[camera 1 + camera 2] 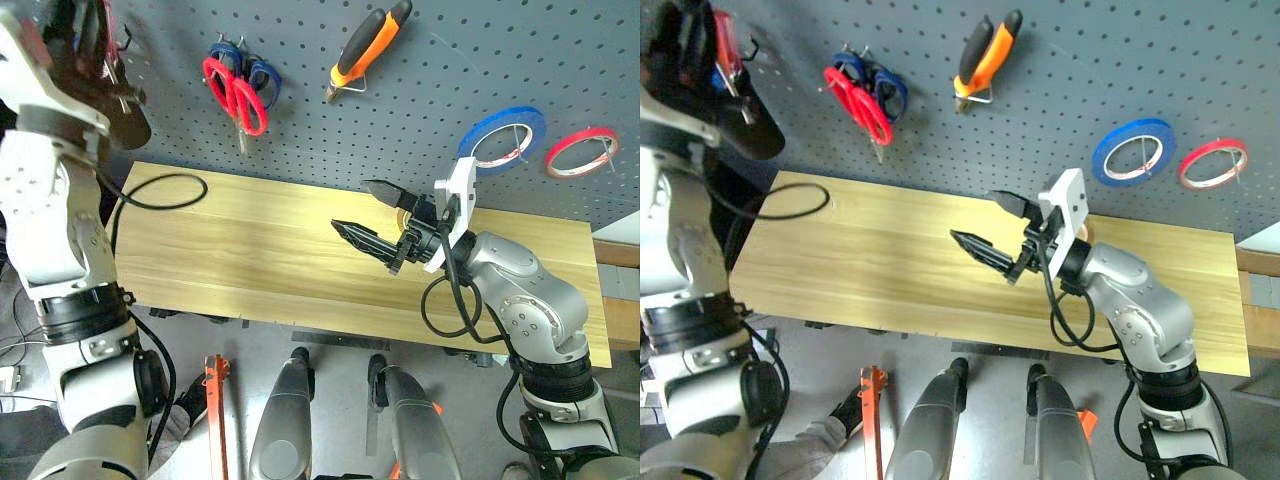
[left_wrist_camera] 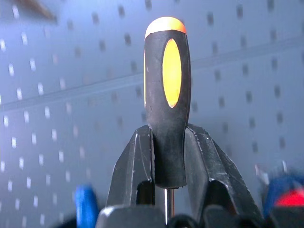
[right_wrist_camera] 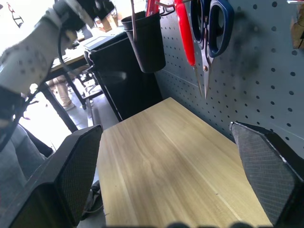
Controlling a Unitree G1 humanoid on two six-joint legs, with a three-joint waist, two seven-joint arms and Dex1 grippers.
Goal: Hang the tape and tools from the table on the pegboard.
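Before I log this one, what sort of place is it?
Likely a workshop or tool bench: a pegboard hung with scissors, pliers and tape, above a wooden table.

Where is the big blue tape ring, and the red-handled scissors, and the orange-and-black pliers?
Big blue tape ring (image 1: 504, 137): left eye view, its band.
Red-handled scissors (image 1: 243, 99): left eye view, handle loop.
Orange-and-black pliers (image 1: 372, 45): left eye view, handles.

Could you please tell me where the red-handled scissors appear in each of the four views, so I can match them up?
Left eye view: red-handled scissors hang upper left on the pegboard, over the blue-handled scissors.
Right eye view: same pair, upper left.
Left wrist view: a blurred red patch at the lower right edge may be them; cannot tell.
Right wrist view: top centre, blades down.
Shared landmark: the blue-handled scissors.
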